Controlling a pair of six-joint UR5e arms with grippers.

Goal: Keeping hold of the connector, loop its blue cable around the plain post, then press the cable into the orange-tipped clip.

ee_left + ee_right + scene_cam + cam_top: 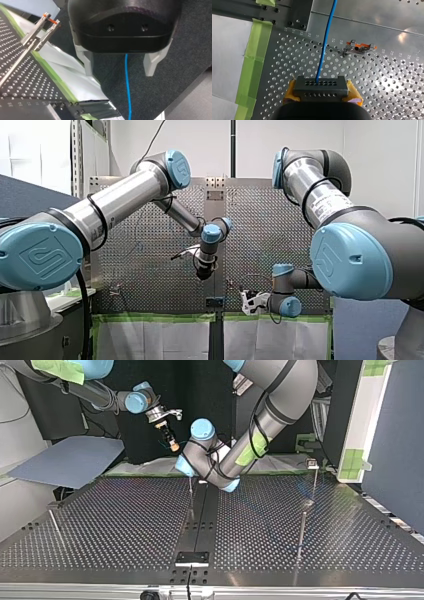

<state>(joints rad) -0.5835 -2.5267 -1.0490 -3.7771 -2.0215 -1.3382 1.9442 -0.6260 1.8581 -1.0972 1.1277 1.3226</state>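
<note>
In the right wrist view my right gripper (321,97) is shut, with its yellow pads (290,92) on a black connector (320,86). The blue cable (325,40) runs straight away from the connector over the perforated plate. The orange-tipped clip (359,47) stands ahead of this gripper, beside the cable and apart from it. In the left wrist view my left gripper (120,72) is open and holds nothing. The blue cable (128,87) hangs beyond its pale fingers (87,62), over dark floor. An orange-tipped clip (50,21) tops a metal post beside it. Both grippers (205,272) (250,302) hover near the plate's middle seam.
Thin metal posts (302,532) (191,492) (55,527) stand on the perforated table (125,525); another post (314,477) carries a small clip. Green tape (253,62) lines the plate's edge. A black bracket (192,557) sits at the near edge of the middle seam.
</note>
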